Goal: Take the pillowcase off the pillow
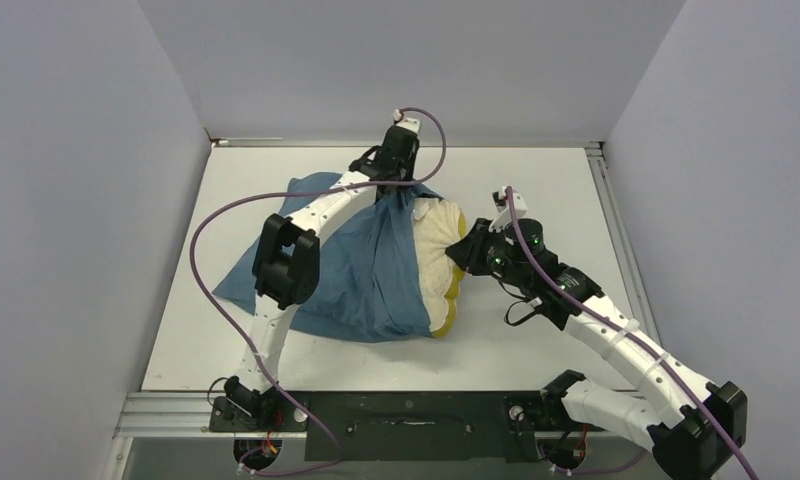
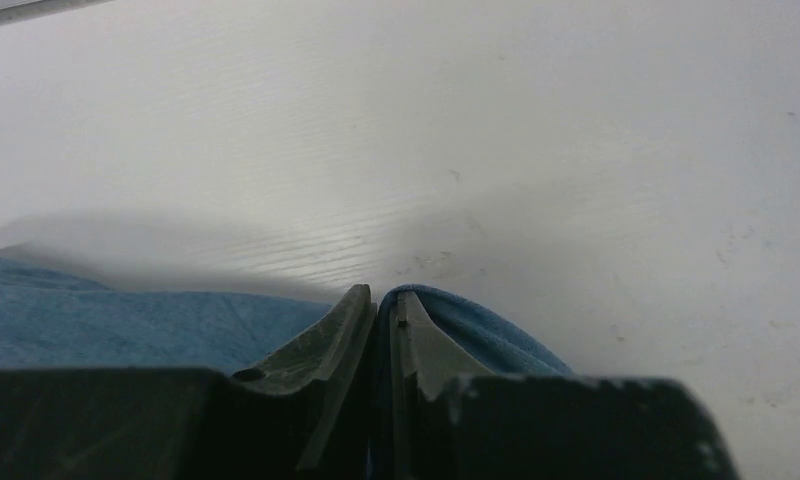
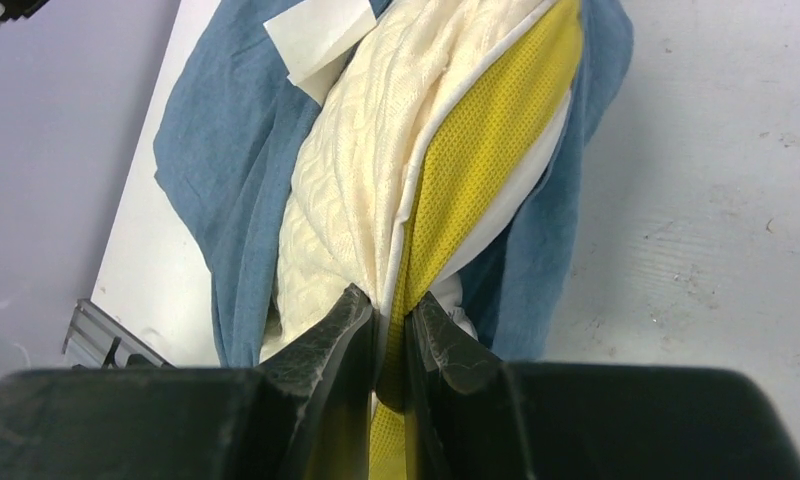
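The slate-blue pillowcase (image 1: 361,275) lies crumpled over the left part of the pillow (image 1: 438,250), whose cream quilted top and yellow edge stick out on the right. My left gripper (image 1: 404,185) is at the far end of the cloth, shut on a fold of the pillowcase (image 2: 476,325) that wraps its right finger. My right gripper (image 1: 463,250) is shut on the pillow's mustard-yellow edge (image 3: 476,160), right at the seam with the cream quilting (image 3: 346,170). A white tag (image 3: 316,35) shows at the pillow's far corner.
White table (image 1: 536,180) with grey walls at the left, back and right. A metal rail (image 1: 616,220) runs along the table's right edge. Purple cables arc above both arms.
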Controlling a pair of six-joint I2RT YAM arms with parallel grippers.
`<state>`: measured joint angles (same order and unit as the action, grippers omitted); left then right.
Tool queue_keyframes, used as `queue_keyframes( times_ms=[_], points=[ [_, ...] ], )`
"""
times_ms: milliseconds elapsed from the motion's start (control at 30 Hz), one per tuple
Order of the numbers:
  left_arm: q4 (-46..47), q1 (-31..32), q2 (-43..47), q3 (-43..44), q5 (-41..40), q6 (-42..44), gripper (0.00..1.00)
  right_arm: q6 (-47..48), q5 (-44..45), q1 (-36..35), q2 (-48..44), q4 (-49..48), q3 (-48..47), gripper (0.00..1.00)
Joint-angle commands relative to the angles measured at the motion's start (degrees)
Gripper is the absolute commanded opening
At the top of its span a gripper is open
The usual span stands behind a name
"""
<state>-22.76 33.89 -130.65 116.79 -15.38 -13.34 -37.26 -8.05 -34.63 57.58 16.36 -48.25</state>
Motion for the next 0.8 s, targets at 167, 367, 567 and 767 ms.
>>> queue_keyframes(
  times_ms=[167,367,567,767],
  points=[
    [2.9,-7.5,14.1,-11.0,-9.6,1.9,0.41,-1.4,-2.9,-1.6,-4.3,-7.9,4.5,0.05],
    [17.5,-7.4,34.8,-31.5,0.2,-4.8,0.67,-2.8,-0.2,-1.4,-2.6,-12.4,7.4,0.05],
    [26.9,-3.7,48.9,-45.2,6.6,-10.9,0.74,-2.9,-1.0,-1.1,0.9,-16.7,8.1,0.05],
    [27.7,5.1,58.5,-55.5,3.6,-14.0,0.77,-1.9,-1.1,-0.4,3.5,-20.4,6.8,0.05]
  ],
)
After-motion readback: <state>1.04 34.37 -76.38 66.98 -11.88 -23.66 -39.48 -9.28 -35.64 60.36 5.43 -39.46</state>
